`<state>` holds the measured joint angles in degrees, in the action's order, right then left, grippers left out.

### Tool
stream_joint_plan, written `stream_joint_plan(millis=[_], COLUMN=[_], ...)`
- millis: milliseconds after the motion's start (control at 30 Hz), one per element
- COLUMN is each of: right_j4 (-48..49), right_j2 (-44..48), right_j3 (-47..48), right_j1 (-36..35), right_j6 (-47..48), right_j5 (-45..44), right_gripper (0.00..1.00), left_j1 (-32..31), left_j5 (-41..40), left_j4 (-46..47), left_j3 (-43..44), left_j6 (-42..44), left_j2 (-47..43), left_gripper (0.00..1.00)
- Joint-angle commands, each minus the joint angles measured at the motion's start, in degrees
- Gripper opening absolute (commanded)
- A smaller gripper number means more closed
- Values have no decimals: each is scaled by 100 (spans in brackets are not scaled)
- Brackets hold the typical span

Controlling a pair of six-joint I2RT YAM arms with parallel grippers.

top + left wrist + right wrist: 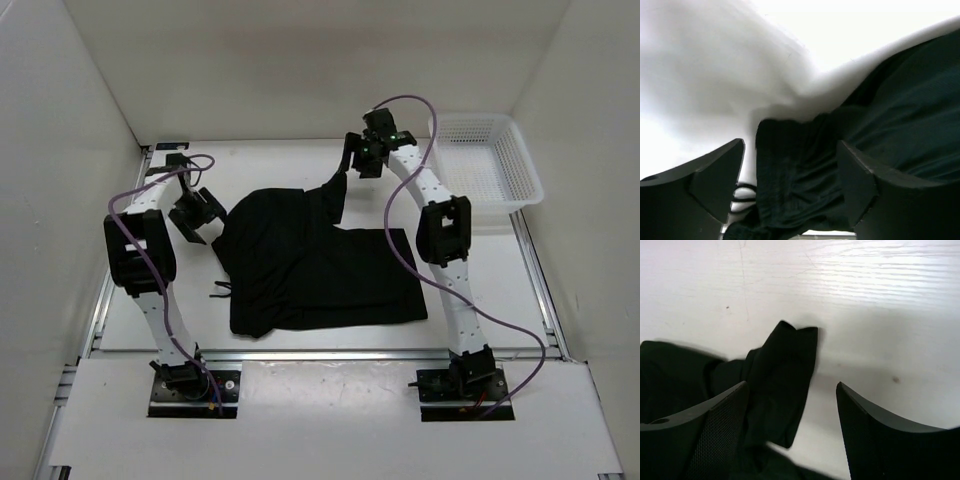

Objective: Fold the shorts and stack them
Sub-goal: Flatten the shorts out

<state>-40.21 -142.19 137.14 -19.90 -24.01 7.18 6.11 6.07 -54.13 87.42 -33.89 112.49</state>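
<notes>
Top external view, starting from the near edge: we see the plain black soft-cloth shorts [310, 265] lying on the white table [300, 160] between our two arms. Their near part is flat and their far part is bunched and folded over. A thin black drawstring [222, 290] pokes out of their left edge, nearer to us than the left gripper [197, 215]. That gripper sits low, just beside the left edge of the shorts. In the left wrist view its two black fingers [710, 185] stand wide apart with nothing pinched. The ribbed waistband lies beyond and between them, and the rest of the cloth spreads off past the right-hand finger. We cannot tell whether either finger touches the cloth.

Farther back, the right gripper [358, 160] hangs over the far right corner of the shorts, where a pointed flap of cloth reaches toward it. In the right wrist view its jaws are also spread wide and grip nothing. The flap's corner lies beneath them, close to the left-hand finger [715, 430], with bare table under the right-hand one. Farthest from us, a white mesh plastic basket [530, 175] stands to the right of the right gripper, well apart from the shorts.
</notes>
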Motion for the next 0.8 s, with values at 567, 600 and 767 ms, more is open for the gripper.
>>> stream_joint_plan(millis=[567, 600, 767], right_j4=[1101, 1103, 1103], right_j2=[811, 998, 2045], right_j3=[-1141, -1328, -2399], right_j1=[-242, -190, -76], right_j6=[-429, -429, -376], right_j5=[-1341, -1394, -1798], right_gripper=[0, 0, 0], left_j1=[-66, -66, -119], left_j5=[246, 246, 299], left_j4=[183, 183, 70], left_j3=[926, 978, 1243], left_j6=[207, 207, 260], left_j2=[529, 442, 239], left_gripper=[10, 10, 10])
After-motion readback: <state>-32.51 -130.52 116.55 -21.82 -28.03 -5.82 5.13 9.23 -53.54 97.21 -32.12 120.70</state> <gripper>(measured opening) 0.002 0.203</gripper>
